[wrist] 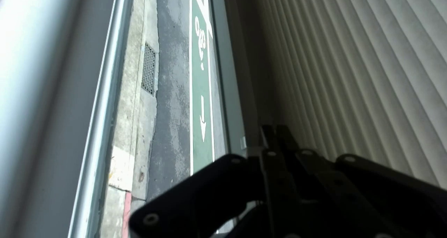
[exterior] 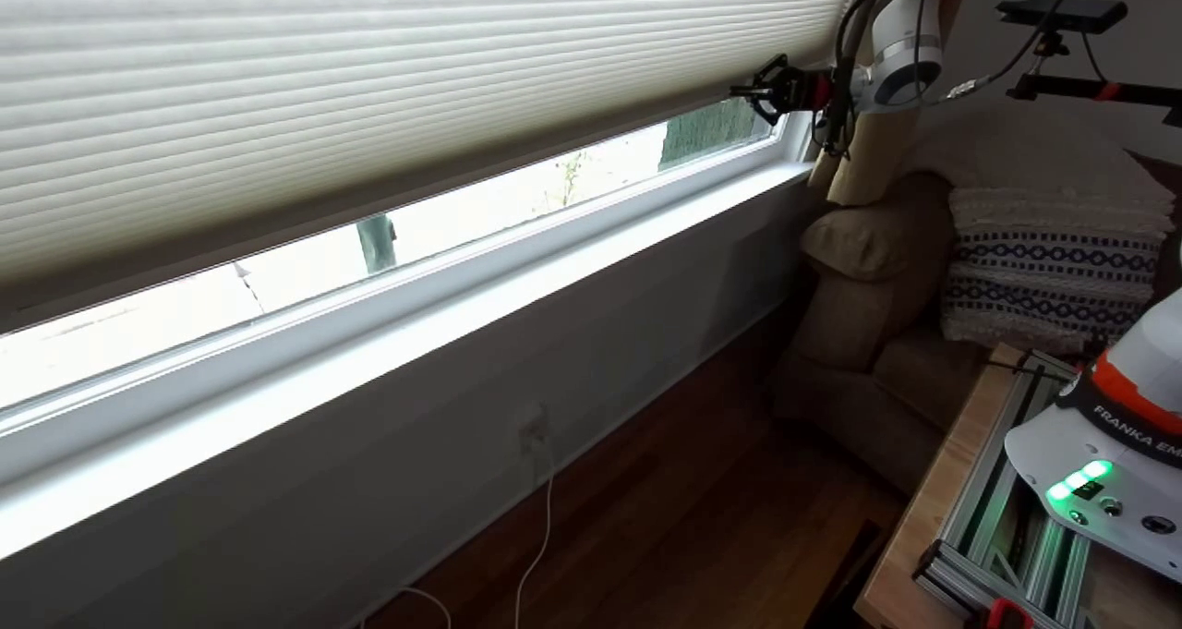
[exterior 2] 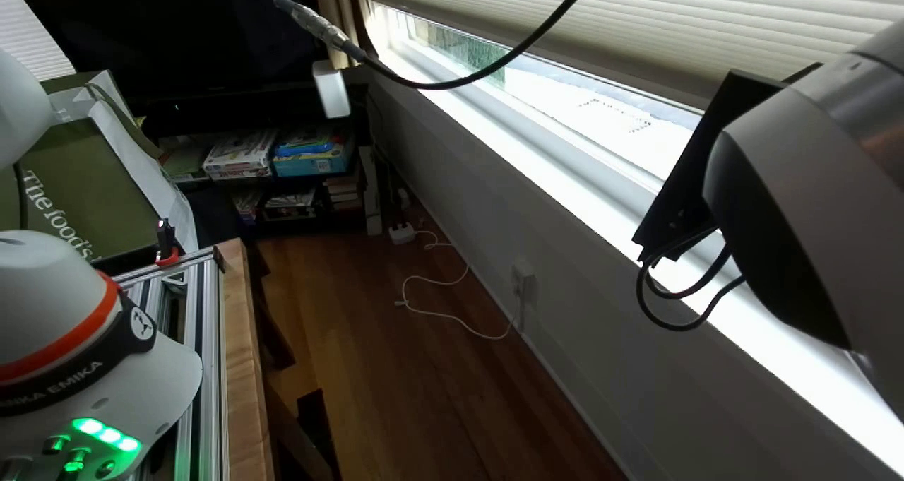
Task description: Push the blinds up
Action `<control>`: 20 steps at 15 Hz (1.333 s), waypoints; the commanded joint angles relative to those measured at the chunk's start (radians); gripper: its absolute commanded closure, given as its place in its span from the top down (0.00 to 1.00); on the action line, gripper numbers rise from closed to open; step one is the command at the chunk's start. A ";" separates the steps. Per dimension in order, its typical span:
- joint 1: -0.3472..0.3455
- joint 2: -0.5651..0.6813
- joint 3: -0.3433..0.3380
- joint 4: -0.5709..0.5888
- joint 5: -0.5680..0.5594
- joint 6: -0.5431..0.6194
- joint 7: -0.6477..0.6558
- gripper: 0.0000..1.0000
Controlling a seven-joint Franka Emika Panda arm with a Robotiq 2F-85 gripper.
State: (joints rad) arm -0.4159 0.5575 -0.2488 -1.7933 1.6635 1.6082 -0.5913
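The off-white pleated blinds [exterior: 416, 75] hang across the window and also show in an exterior view [exterior 2: 678, 25] and in the wrist view [wrist: 352, 77]. Their bottom rail [exterior: 369, 197] is some way above the sill, with a strip of glass showing below. My gripper [exterior: 741, 91] is at the rail near the blinds' far end. In the wrist view, the gripper's fingertips [wrist: 274, 128] are together, with only a thin dark gap, at the rail. Whether they touch the rail or pinch any of it cannot be told. An exterior view shows the arm [exterior 2: 798, 184] but not the fingers.
The white window sill [exterior: 416, 356] runs below the glass. A brown sofa [exterior: 859, 306] with a patterned pillow [exterior: 1053, 269] and a brown curtain [exterior: 868, 158] are by the arm. A camera on a bar [exterior: 1062, 15] stands behind it. A black cable [exterior 2: 452, 84] hangs across an exterior view.
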 commanded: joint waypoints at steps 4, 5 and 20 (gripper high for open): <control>0.012 0.002 -0.008 0.009 -0.001 0.009 0.035 0.44; 0.013 0.000 -0.009 0.008 -0.004 0.009 0.034 0.52; 0.067 -0.084 -0.071 -0.039 -0.441 0.207 -0.071 1.00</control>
State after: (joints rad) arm -0.3726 0.5173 -0.3080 -1.7856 1.3289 1.7409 -0.6093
